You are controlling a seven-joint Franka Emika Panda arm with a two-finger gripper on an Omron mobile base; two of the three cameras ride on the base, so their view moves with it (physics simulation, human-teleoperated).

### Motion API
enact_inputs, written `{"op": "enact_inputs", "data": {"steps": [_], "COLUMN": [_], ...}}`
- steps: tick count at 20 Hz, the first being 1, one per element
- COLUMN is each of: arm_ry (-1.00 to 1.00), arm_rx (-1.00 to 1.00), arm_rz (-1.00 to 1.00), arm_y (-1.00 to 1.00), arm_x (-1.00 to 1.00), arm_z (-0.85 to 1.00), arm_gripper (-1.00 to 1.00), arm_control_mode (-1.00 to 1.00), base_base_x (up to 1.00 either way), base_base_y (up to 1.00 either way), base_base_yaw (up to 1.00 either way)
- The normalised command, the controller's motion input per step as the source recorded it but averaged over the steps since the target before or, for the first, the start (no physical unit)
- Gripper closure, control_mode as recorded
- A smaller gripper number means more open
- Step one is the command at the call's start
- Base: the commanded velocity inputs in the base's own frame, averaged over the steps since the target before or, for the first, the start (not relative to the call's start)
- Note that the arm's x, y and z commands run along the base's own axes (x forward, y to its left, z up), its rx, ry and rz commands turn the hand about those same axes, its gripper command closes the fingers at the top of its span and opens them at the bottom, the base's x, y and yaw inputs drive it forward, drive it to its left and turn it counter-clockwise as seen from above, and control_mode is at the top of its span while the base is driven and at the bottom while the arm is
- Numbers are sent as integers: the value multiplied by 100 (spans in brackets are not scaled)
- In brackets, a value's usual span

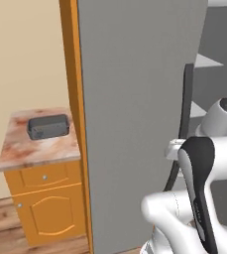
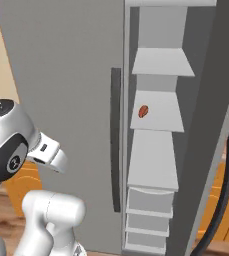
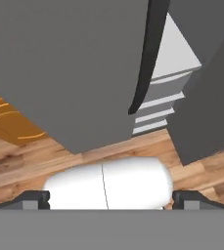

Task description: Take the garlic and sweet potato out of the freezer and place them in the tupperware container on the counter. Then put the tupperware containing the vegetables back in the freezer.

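We see the freezer [image 2: 76,75] filling the middle of the right base view, one door swung aside on the right of the frame so its grey shelves show; the sweet potato [image 2: 143,111] lies at centre right on a middle shelf, near that shelf's left edge; the garlic we cannot make out, and it may sit hidden behind the closed door. In the hand view the gripper [image 3: 111,200] sits at the bottom edge with its jaws spread wide and nothing between them. In the left base view the tupperware container [image 1: 48,126] rests at centre left on the counter [image 1: 35,149], well apart from the shelves. To do the reach well, we judge the hand should enter through the gap beside the dark handle [image 2: 116,140], level with that shelf, and close squarely across the small lump.
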Motion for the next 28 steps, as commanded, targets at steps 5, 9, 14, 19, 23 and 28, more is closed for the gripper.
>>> {"op": "enact_inputs", "data": {"steps": [5, 9, 14, 19, 23, 28], "arm_ry": [0, 0, 0, 0, 0, 0], "arm_rx": [0, 0, 0, 0, 0, 0], "arm_rz": [0, 0, 0, 0, 0, 0], "arm_y": [0, 0, 0, 0, 0, 0], "arm_x": [0, 0, 0, 0, 0, 0], "arm_z": [0, 0, 0, 0, 0, 0], "arm_gripper": [-100, -100, -100, -100, -100, -100], "arm_control_mode": [100, 100, 100, 100, 100, 100], "base_base_x": [26, 4, 36, 47, 44, 28], "base_base_y": [-45, -53, -44, -45, -50, -59], "base_base_yaw": [0, 0, 0, 0, 0, 0]}}
